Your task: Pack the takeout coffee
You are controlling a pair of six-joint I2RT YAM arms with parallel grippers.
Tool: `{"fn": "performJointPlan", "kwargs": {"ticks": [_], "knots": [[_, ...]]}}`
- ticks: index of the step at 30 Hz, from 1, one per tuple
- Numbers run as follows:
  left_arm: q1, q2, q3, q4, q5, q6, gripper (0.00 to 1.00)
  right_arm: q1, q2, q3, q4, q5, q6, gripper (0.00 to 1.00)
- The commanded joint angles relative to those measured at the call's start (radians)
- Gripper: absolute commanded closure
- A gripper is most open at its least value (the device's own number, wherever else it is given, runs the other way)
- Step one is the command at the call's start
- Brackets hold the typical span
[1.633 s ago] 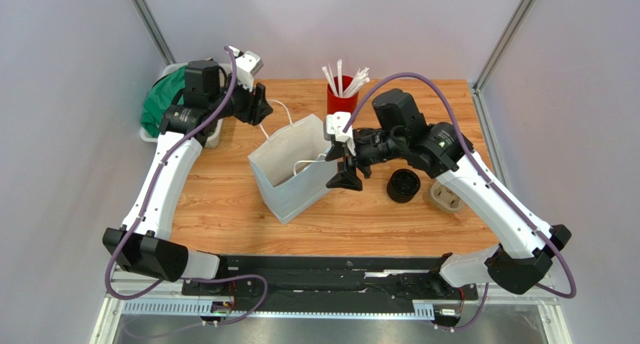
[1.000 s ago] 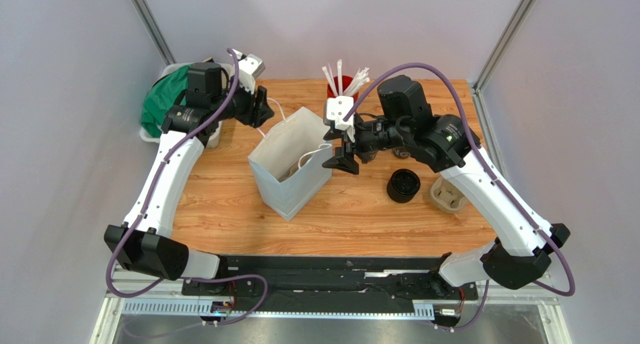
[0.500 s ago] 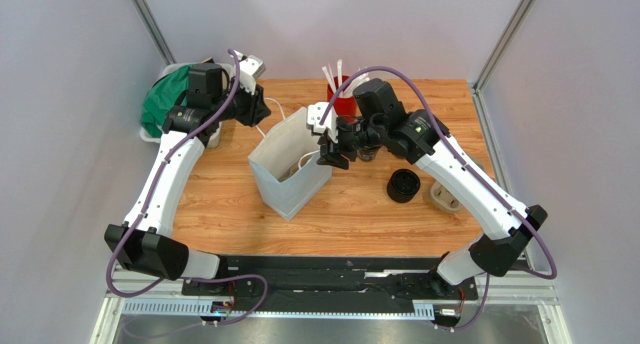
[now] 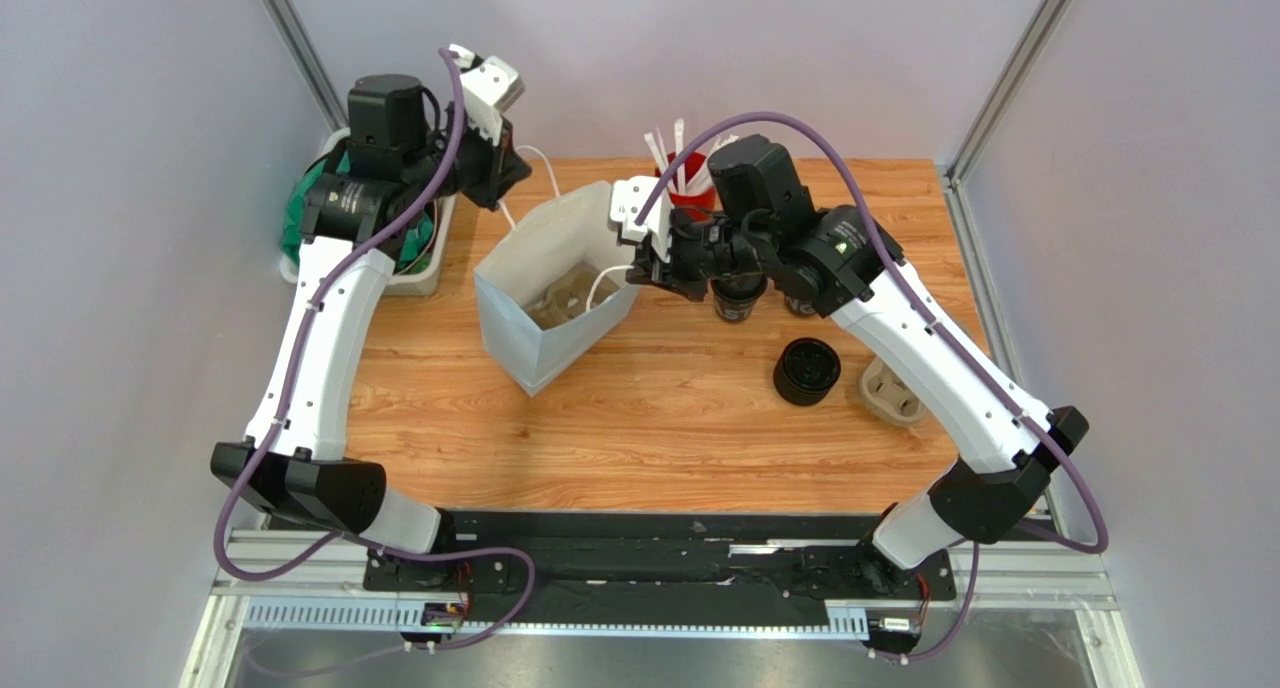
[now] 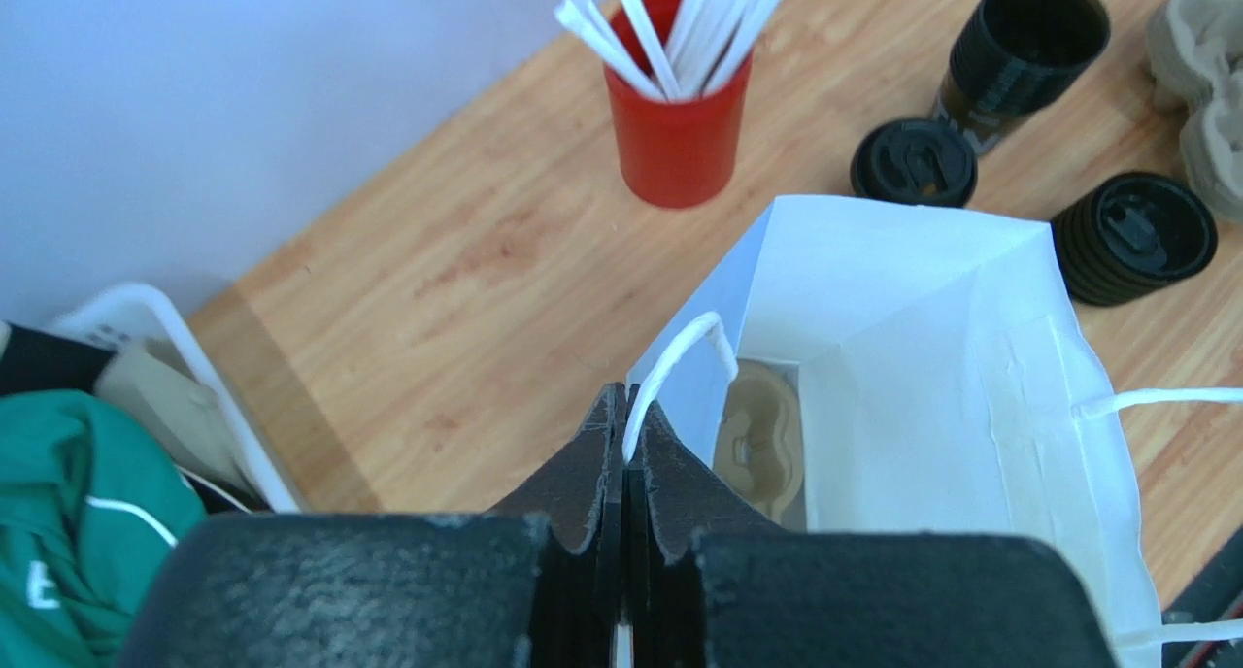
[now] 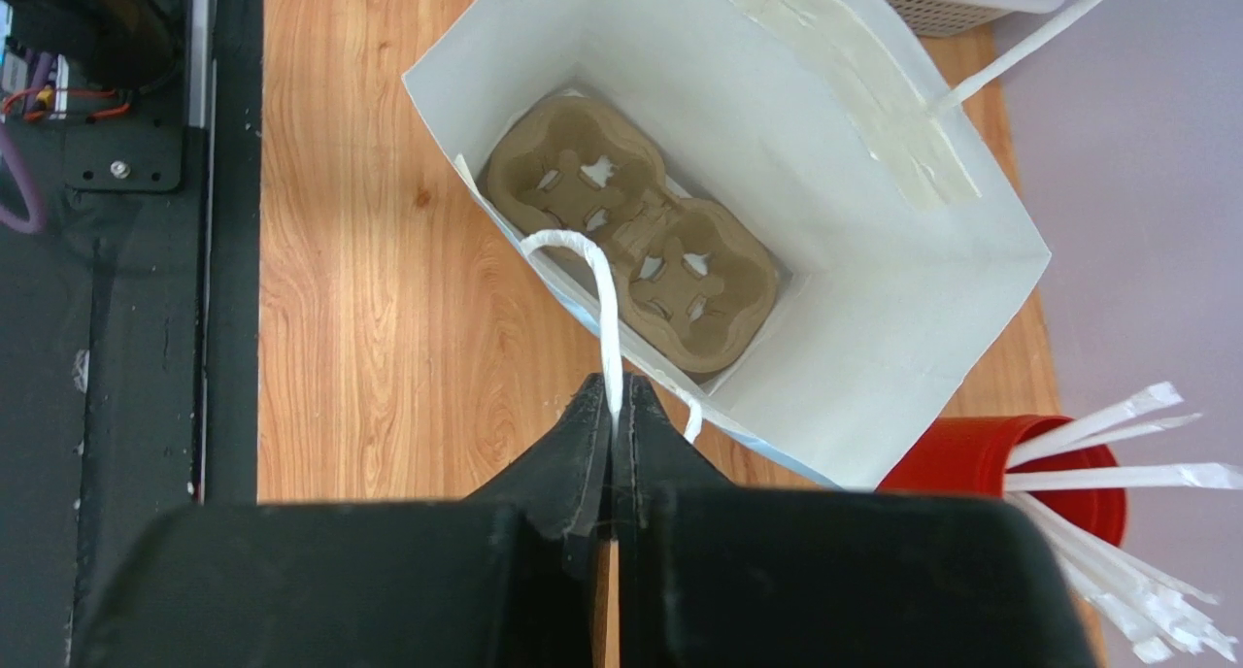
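Note:
A white paper bag [image 4: 544,310] stands open at the table's middle left, with a brown cup carrier [image 6: 635,246] on its floor. My left gripper [image 5: 625,406] is shut on the bag's far handle [image 5: 674,359], at the bag's back left corner [image 4: 504,190]. My right gripper [image 6: 613,400] is shut on the near handle [image 6: 591,278], at the bag's right rim [image 4: 643,273]. The takeout coffee, one black lidded cup, a stack of open cups and a stack of lids, sits on the table right of the bag. The stack of lids shows plainly from above; my right arm partly hides the other two.
A red cup of white straws [image 4: 684,193] stands behind the bag. A second brown carrier [image 4: 894,393] lies at the right, beside the cups. A white basket with green cloth [image 4: 323,208] sits off the table's back left corner.
Both grippers have shut on the bag's handles. The left gripper rose; the right moved back. The bag shifted left and its mouth is pulled wider.

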State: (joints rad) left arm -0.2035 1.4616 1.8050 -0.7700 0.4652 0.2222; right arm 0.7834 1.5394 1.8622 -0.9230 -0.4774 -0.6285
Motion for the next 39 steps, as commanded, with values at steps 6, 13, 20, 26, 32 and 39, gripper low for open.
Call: {"fn": "performJointPlan", "kwargs": {"ticks": [6, 13, 20, 26, 32, 39], "knots": [[-0.002, 0.037, 0.085, -0.014, 0.062, 0.020, 1.00, 0.005, -0.013, 0.062, 0.084, 0.049, 0.093, 1.00], [-0.002, 0.075, -0.073, 0.003, 0.016, 0.042, 0.97, 0.010, -0.039, -0.198, 0.228, 0.117, 0.085, 1.00], [-0.004, 0.120, 0.091, -0.044, 0.020, 0.040, 0.97, 0.010, -0.070, -0.172, 0.225, 0.125, 0.107, 1.00], [-0.011, 0.163, 0.255, -0.084, 0.019, 0.063, 0.98, 0.011, -0.099, -0.191, 0.184, 0.063, 0.104, 1.00], [-0.057, 0.122, 0.177, -0.083, 0.059, 0.126, 0.99, 0.034, -0.182, -0.394, 0.179, 0.010, 0.033, 1.00], [-0.100, 0.007, -0.119, -0.031, 0.081, 0.169, 1.00, 0.082, -0.205, -0.681, 0.199, -0.006, 0.007, 1.00]]}}
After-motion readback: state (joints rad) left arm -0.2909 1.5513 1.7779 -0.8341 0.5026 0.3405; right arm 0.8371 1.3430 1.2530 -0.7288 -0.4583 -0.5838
